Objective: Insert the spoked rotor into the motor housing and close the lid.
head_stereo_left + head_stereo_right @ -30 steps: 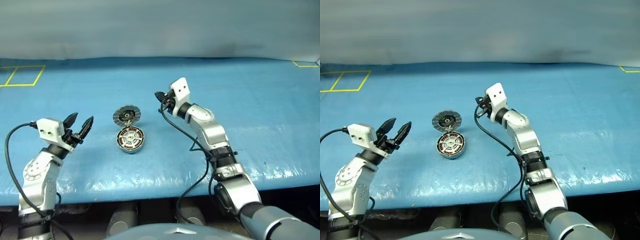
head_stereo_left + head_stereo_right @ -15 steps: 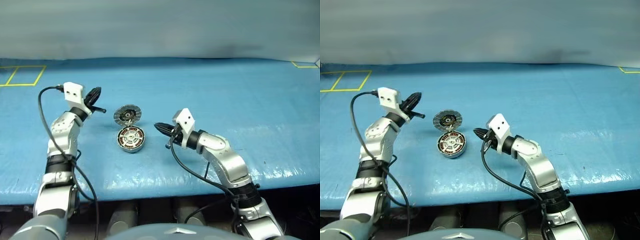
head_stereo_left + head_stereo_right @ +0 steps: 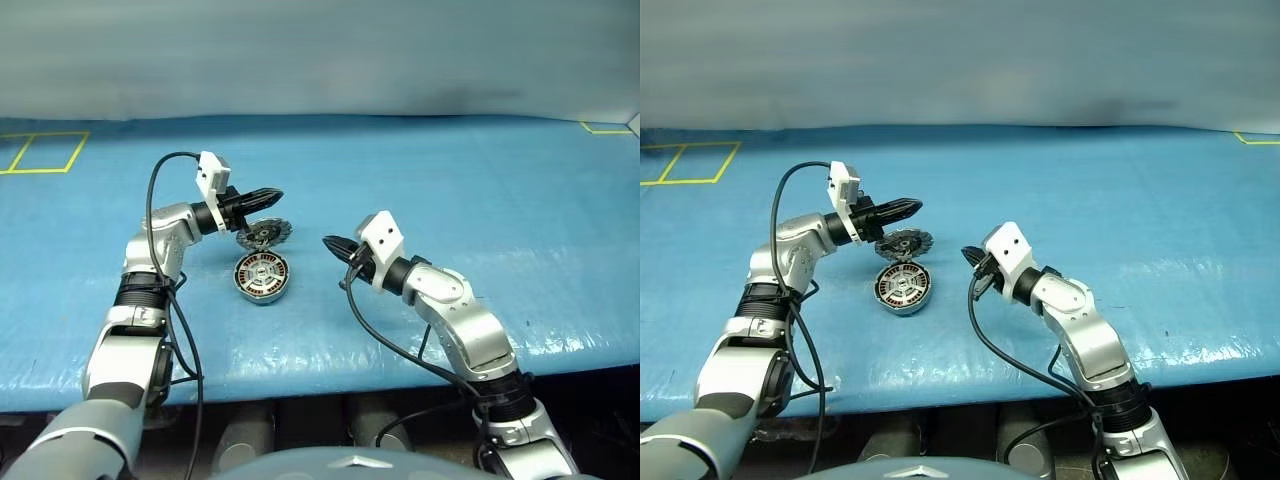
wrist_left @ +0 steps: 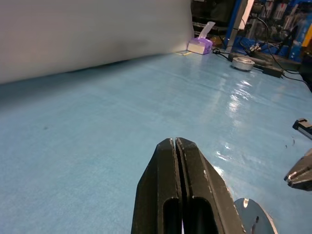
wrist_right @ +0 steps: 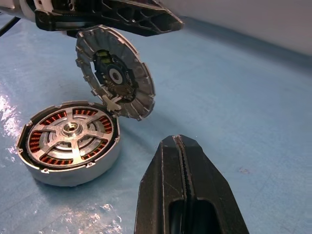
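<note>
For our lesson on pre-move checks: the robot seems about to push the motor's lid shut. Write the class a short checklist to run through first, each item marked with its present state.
1. Spoked rotor seated in the motor housing: ok, it lies flat inside the rim.
2. Lid ready to close: ok, it stands open, tilted up at the housing's far edge, ribbed face toward the rotor.
3. Left end effector shut for pushing: ok, fingers together, tip just above the lid's top edge.
4. Left end effector touching the lid: cannot tell.
5. Right end effector out of the lid's path: ok, shut, holding nothing, off to the housing's right side.
6. Nothing loose on the rotor under the lid: ok, none seen.
</note>
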